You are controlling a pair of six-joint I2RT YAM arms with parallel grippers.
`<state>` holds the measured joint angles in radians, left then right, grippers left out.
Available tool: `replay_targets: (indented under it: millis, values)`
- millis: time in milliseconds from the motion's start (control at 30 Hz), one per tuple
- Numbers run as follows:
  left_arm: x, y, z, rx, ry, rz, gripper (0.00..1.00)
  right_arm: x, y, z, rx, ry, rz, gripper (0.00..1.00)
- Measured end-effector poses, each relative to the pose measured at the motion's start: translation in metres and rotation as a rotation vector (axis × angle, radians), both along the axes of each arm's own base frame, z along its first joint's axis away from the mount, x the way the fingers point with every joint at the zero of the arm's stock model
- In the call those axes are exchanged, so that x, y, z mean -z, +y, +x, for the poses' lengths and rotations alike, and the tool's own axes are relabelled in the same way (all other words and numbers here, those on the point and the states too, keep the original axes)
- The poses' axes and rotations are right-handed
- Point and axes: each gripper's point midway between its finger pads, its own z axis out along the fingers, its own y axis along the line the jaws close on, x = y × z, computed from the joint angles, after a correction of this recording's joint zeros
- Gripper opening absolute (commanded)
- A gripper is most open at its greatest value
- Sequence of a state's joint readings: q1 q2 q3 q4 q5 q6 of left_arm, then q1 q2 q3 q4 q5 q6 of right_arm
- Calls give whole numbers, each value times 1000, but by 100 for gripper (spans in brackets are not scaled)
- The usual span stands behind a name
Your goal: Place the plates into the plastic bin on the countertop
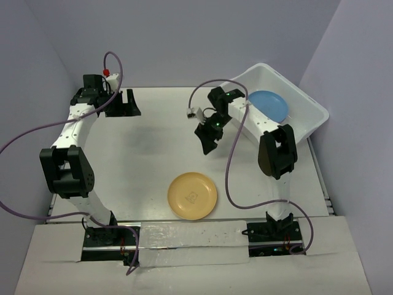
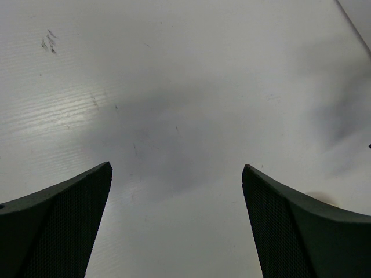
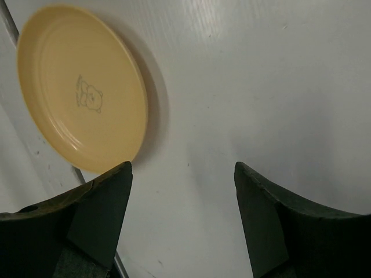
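Top external view: one blue plate (image 1: 268, 105) lies inside the plastic bin (image 1: 305, 127). A yellow plate (image 1: 192, 195) sits on the tabletop (image 1: 153, 138), well apart from the bin. My right end effector (image 1: 206, 147) hangs between the bin and that plate, fingers apart, empty. Left end effector (image 1: 128, 102) is far from the bin, also apart and empty. Step in hand: reaching for the yellow plate. Next move likely calls for lowering onto its rim.
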<state>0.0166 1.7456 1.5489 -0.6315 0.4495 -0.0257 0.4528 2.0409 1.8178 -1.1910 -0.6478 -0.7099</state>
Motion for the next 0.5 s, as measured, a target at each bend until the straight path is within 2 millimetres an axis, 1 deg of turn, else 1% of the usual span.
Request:
replay_targets:
  millis: [67,200,333,500]
  values:
    - [1,0,-3,2,3,2,99,19,-3,-9,-35,46,-43,78]
    - [7,0,-7,3,18,3,99,39,3,-21,-95,83,-87,76]
    - [18,0,-13,4,46,3,99,51,14,-33,-139,98,-114,74]
    - [29,0,-19,7,75,4,99,61,22,-46,-158,118,-137,71]
